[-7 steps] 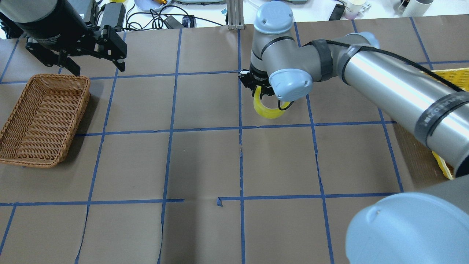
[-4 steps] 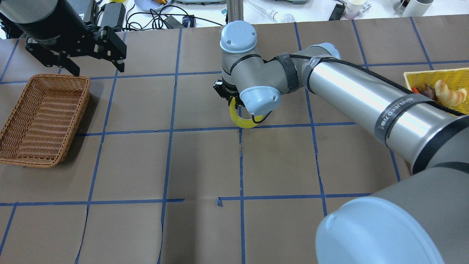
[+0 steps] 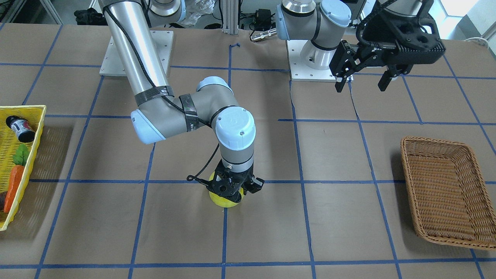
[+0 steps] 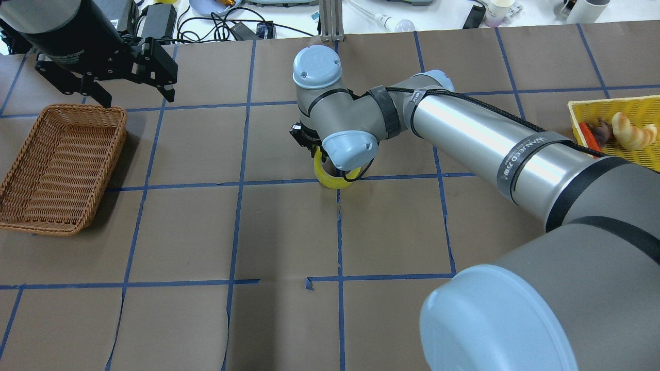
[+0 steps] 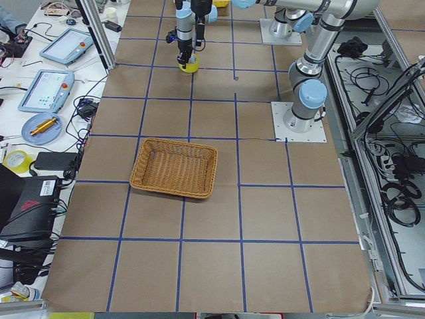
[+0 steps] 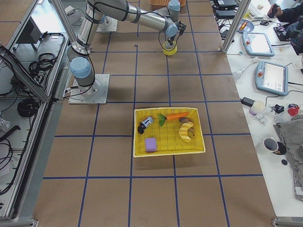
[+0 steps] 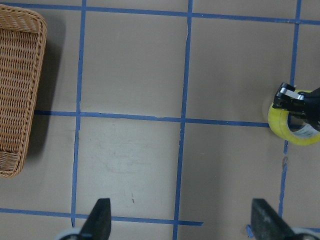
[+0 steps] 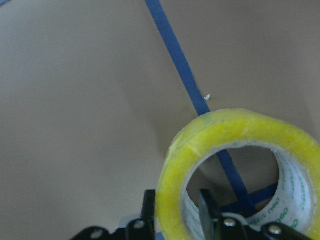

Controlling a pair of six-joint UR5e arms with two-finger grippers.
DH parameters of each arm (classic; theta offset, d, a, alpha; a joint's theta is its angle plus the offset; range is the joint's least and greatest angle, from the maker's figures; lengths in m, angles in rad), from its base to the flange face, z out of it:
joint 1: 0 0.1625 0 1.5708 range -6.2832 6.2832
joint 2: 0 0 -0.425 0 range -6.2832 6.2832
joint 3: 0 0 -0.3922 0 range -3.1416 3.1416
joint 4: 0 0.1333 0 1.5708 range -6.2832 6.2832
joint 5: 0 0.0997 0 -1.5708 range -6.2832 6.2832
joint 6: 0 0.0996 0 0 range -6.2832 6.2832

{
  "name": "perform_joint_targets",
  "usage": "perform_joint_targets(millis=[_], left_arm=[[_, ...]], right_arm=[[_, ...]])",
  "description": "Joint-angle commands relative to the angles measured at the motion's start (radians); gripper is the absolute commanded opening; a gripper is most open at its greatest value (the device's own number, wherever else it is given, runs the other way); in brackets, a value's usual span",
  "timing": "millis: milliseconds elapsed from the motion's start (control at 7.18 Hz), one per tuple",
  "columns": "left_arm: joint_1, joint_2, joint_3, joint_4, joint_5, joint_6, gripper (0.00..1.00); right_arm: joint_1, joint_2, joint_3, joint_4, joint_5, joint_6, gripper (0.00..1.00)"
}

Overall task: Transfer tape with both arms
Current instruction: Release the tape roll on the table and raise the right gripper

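Note:
The yellow tape roll point(image 4: 330, 180) sits flat in my right gripper point(image 4: 320, 157), low over a crossing of blue grid lines at mid-table. The right wrist view shows one finger inside the ring and one outside, starting to open around the tape's point(image 8: 200, 150) wall. The tape also shows in the front view point(image 3: 224, 201) and in the left wrist view point(image 7: 292, 127). I cannot tell if it touches the table. My left gripper point(image 4: 136, 93) is open and empty, raised beside the far end of the wicker basket point(image 4: 56, 165). Its fingers point(image 7: 100, 217) frame bare table.
The empty wicker basket point(image 3: 445, 190) lies at the table's left side. A yellow basket point(image 6: 165, 152) with a croissant, a carrot, a bottle and other items sits at the right side. Cables and devices lie beyond the table's far edge.
My right arm has carried the tape leftward and slightly nearer in the overhead view, from right of the centre line to the line crossing. The left arm has not moved.

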Motion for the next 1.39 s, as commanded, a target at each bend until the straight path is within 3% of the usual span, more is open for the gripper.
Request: perform_joint_targets(millis=[0,278,835,975,1114,1253], left_arm=[[0.0,0.0,0.003,0.0,-0.002,0.002,1.0],[0.0,-0.001,0.003,0.0,-0.002,0.002,1.0],[-0.013,-0.017,-0.029,-0.014,-0.013,-0.007,1.0],[-0.017,-0.032,-0.102,0.03,-0.084,-0.016,1.0],[-0.028,-0.085,-0.188,0.214,-0.161,-0.057,1.0],[-0.092,-0.14,-0.237,0.342,-0.158,-0.126,1.0]], right_arm=[[-0.008,-0.035,-0.008,0.011,-0.013,-0.007,1.0],[-0.046,-0.144,-0.004,0.087,-0.017,-0.117,1.0],[-0.309,-0.38,0.007,0.309,0.013,-0.477,1.0],[-0.346,-0.411,0.009,0.354,0.003,-0.525,1.0],[-0.363,-0.425,0.007,0.37,0.013,-0.55,1.0],[-0.37,-0.441,0.007,0.411,-0.002,-0.579,1.0]])
